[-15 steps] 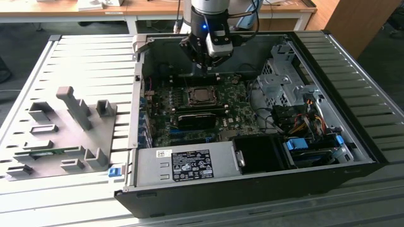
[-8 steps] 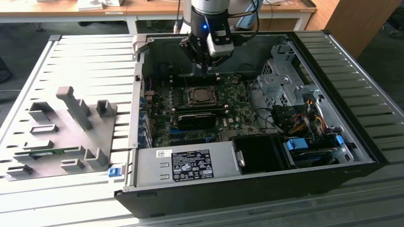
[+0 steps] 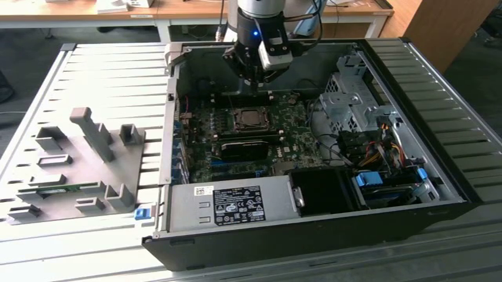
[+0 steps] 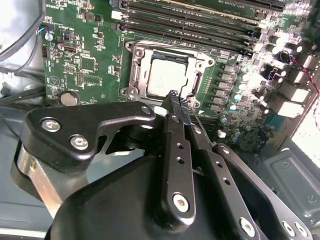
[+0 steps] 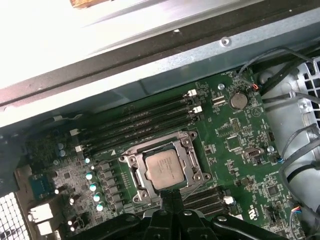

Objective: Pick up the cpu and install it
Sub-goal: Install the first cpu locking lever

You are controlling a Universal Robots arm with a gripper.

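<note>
A silver-and-black arm with a blue light carries a black gripper with silver screw heads

Wooden desks stand behind the ribbed metal table.

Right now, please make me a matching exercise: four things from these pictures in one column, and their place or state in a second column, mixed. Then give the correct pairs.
Things:
1. cpu
2. gripper
3. grey fixture tray
4. power supply

Places or states:
A. outside the computer case, at the exterior view's left
B. lying flat inside the metal frame of the socket on the motherboard
C. a grey box with labels, at the near wall of the case in the exterior view
D. above the motherboard, fingers together, nothing held

Pairs: 1-B, 2-D, 3-A, 4-C
</note>
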